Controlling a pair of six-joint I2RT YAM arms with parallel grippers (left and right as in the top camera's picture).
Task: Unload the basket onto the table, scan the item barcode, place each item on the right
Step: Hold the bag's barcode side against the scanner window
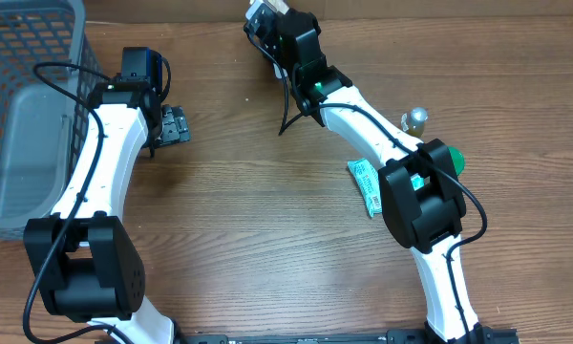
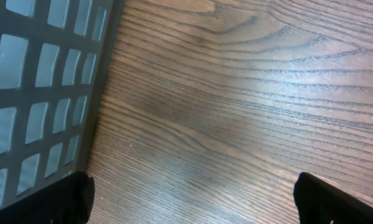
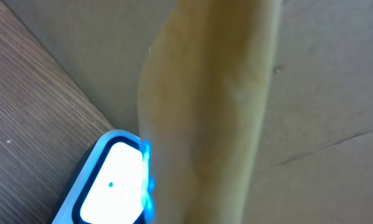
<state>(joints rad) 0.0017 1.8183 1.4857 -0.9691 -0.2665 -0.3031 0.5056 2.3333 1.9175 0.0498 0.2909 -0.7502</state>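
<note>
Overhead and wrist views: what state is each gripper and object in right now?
left gripper, jaws open, empty.
right gripper, jaws shut on tan item.
tan item, held beside scanner.
scanner, window lit blue.
green packet, lying flat, untouched.
basket, upright.

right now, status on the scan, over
left gripper open, empty, beside basket. right gripper shut on tan item, next to lit scanner. barcode not visible; nothing blocking.
</note>
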